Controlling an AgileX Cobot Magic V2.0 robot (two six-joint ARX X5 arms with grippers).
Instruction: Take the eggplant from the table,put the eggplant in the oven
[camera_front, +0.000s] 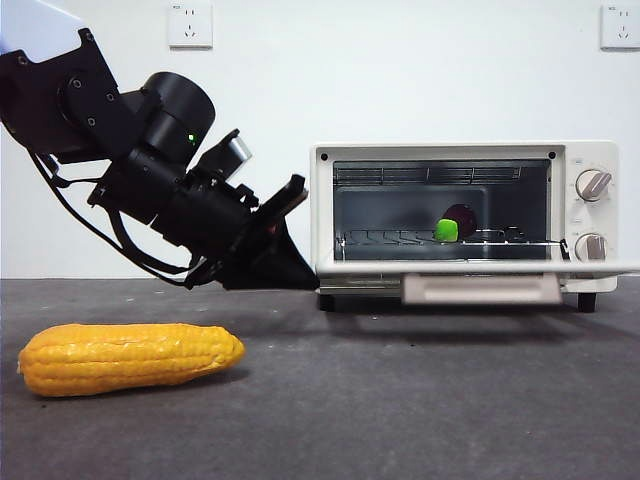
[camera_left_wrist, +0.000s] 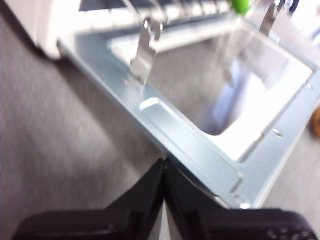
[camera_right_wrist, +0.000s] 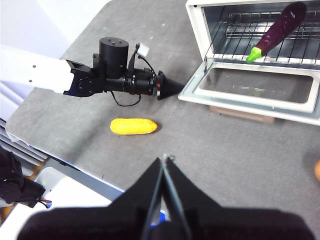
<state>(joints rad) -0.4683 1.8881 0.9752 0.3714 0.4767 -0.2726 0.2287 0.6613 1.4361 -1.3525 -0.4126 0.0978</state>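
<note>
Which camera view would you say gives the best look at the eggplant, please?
The right wrist view: the whole eggplant lies on the wire rack inside the open oven, seen from above. The front view shows it end-on, mainly the green cap. The left wrist view catches only a blurred green sliver at the picture's edge.

A robot test bench in a lab-like room, dressed as a mock kitchen: a bare white wall with two power sockets (camera_front: 190, 24) at the frame's top, a plain grey table (camera_front: 400, 400), a toaster oven (camera_front: 590, 215) at right and plastic toy corn (camera_front: 125, 357) at lower left.
</note>
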